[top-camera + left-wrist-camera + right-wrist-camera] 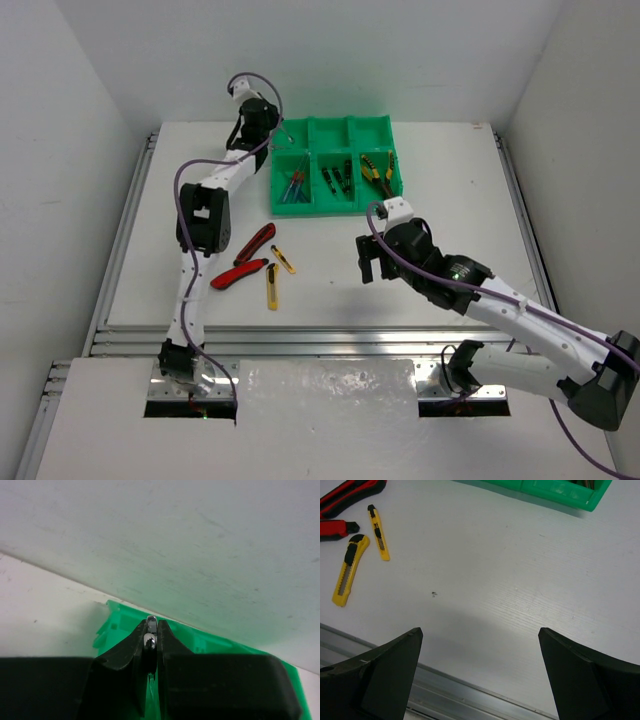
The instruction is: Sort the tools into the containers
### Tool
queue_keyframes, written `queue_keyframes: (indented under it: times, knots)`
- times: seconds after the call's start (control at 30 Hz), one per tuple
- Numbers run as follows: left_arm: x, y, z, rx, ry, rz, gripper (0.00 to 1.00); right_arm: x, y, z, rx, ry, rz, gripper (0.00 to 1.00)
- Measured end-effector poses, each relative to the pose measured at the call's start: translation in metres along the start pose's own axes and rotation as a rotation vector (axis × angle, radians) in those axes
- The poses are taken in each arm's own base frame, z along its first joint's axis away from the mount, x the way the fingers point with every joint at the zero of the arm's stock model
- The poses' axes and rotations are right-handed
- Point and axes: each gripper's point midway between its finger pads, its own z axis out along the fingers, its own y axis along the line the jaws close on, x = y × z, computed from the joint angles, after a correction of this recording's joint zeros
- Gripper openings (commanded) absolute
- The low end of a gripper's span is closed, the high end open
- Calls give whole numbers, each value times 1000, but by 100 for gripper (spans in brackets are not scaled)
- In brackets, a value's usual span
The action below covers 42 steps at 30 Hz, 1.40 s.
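Observation:
The green tray of containers (335,205) stands at the back of the table. Blue/red screwdrivers (293,187), dark screwdrivers (337,178) and yellow-handled pliers (375,167) lie in its compartments. My left gripper (268,124) hangs over the tray's far left corner, shut on a thin silver wrench (151,641), with the green tray (115,625) below the left gripper (152,626). My right gripper (372,262) hovers open over bare table in front of the tray. In the right wrist view the right gripper (480,645) holds nothing.
Two red-black utility knives (256,242) (238,273) and two yellow box cutters (283,259) (271,285) lie left of centre. The right wrist also sees the yellow cutters (350,569) (378,532). A metal rail (300,340) runs along the table's near edge. White walls enclose the table.

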Motion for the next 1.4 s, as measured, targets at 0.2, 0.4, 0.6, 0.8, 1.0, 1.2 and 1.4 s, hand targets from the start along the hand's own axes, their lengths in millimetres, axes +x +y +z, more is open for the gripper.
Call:
queue_keyframes:
  times: [0.2, 0.4, 0.6, 0.8, 1.0, 1.2, 1.4]
  knots:
    - [13, -3, 0, -35, -43, 0, 34, 1, 3, 2, -19, -4, -6, 99]
    - [33, -15, -22, -26, -33, -9, 51, 3, 5, 3, -27, -1, -8, 99]
    - [11, -21, -65, -80, -14, -23, 68, 4, 5, 4, -28, 5, -12, 99]
    - [-125, -61, -119, -81, -194, -103, 84, 14, 10, 14, -36, 50, -27, 99]
    - [-191, -87, -166, -40, -222, -72, 92, 33, 15, 28, -39, 134, -50, 99]
    - [-127, -27, -240, -132, 4, -1, 97, 26, 42, 48, -104, 208, -59, 99]
    - [-99, 11, -332, -145, 130, -14, 98, 29, 78, 76, -209, 299, -86, 87]
